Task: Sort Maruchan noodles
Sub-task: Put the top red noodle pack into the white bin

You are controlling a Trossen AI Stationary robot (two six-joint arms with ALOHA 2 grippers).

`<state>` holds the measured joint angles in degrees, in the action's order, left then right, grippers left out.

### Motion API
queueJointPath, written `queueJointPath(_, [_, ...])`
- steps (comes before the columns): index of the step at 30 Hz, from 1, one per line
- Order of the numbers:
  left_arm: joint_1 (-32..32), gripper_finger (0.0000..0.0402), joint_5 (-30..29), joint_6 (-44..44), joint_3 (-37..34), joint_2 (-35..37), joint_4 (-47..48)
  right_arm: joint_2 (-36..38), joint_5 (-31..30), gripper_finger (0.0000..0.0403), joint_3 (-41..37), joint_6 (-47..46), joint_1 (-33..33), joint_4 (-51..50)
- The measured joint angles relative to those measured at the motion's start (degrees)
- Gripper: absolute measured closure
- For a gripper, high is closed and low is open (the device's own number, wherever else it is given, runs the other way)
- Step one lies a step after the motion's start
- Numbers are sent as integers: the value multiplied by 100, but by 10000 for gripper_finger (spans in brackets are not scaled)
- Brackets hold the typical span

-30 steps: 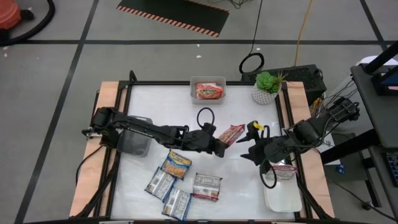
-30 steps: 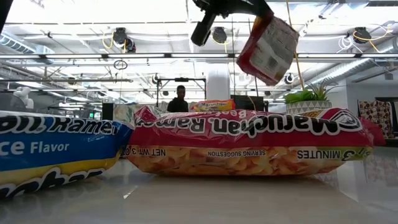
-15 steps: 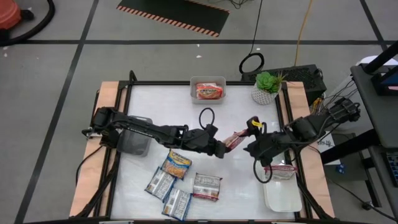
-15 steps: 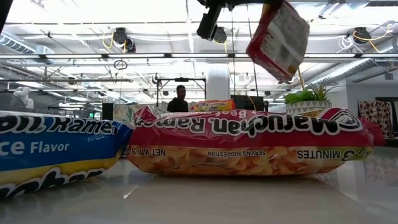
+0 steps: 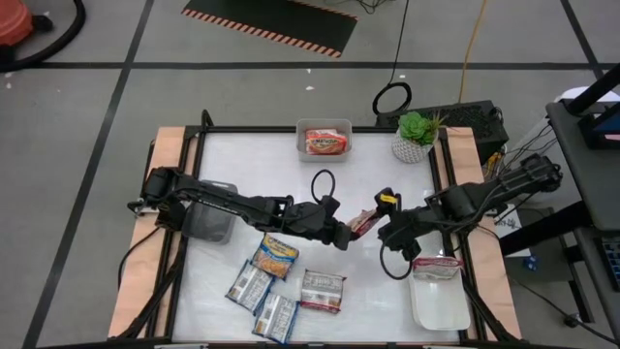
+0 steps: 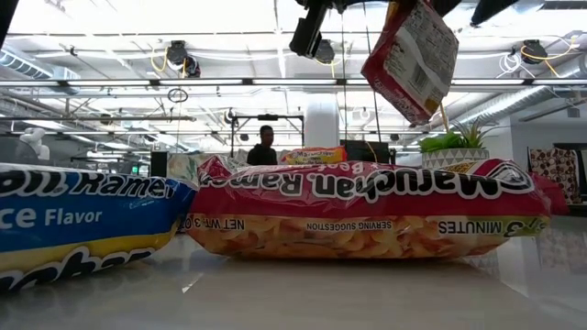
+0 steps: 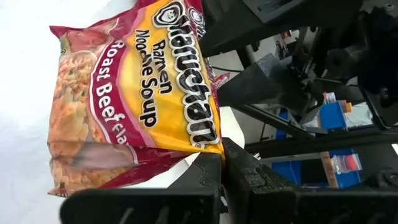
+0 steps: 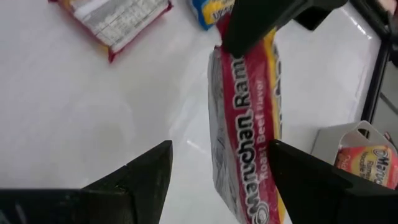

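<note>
A maroon roast-beef Maruchan packet (image 5: 364, 221) hangs in the air over the middle of the table; it also shows in the low view (image 6: 410, 57). My left gripper (image 5: 341, 233) reaches in from the left and is shut on it (image 7: 222, 155). My right gripper (image 5: 384, 227) comes from the right and is open, with one finger on each side of the packet (image 8: 242, 124). An orange packet (image 5: 276, 257), two blue-silver packets (image 5: 249, 286) and a maroon-silver packet (image 5: 322, 291) lie flat on the table near the front. My left gripper pinches the packet's edge beside the Maruchan logo (image 7: 208, 144), near a corner, between its two fingers. The fingers come about level from the table's left. The packet is lifted clear of the table and stands tilted, on edge. My right gripper's fingers (image 8: 298, 180) flank the packet; whether they touch it, I cannot tell.
A grey tray (image 5: 209, 221) sits at the left under my left arm. A white tray (image 5: 441, 308) at the front right holds one packet (image 5: 441, 268). A clear container (image 5: 325, 142) with an orange packet and a potted plant (image 5: 417, 136) stand at the far edge.
My right gripper has come down to the held packet, and now straddles it. The packet has turned from showing its broad face to standing more on edge, and has stayed clear of the table. My left gripper has kept its hold.
</note>
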<state>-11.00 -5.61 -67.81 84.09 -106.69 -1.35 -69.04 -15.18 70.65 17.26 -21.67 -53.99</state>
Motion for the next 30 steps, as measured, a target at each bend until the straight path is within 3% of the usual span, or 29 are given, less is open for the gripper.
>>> queueJointPath(19, [0, 397, 88, 148, 0, 0, 487, 2, 28, 149, -808, 793, 238, 1098])
queueJointPath(30, [0, 397, 87, 324, 0, 0, 636, -48, 244, 149, -845, 888, 623, 1665])
